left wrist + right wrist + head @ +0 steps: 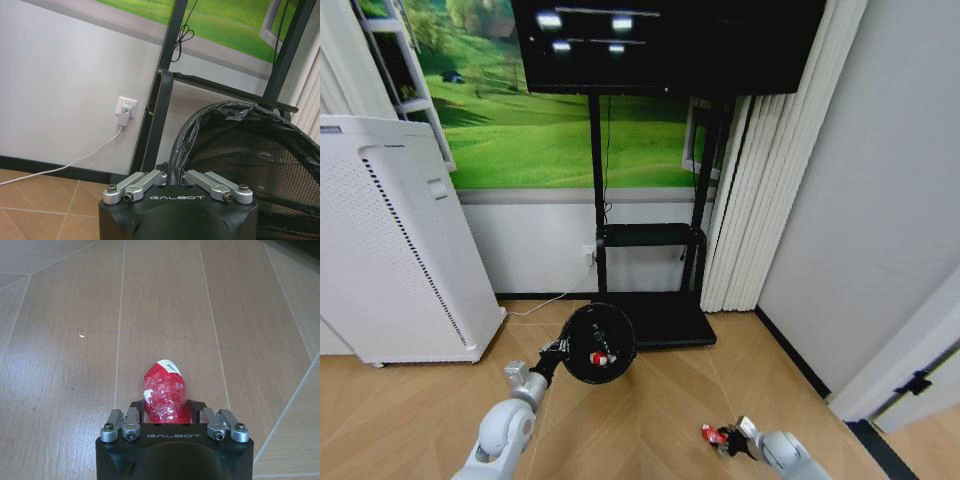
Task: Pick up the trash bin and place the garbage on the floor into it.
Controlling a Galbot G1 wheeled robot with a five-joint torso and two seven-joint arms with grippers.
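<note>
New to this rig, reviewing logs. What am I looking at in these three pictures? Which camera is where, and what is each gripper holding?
It is a wheeled robot with two arms. The head view looks down from its head onto a wooden floor, towards a TV stand and a white perforated appliance. The other two cameras sit on the wrists.

The left gripper is shut on the rim of the trash bin, a black mesh bin with a bag liner; its wrist view shows the rim close up. A red-and-white piece lies inside.

The right gripper, low on the right, is closing on a red wrapper, above bare floor.
</note>
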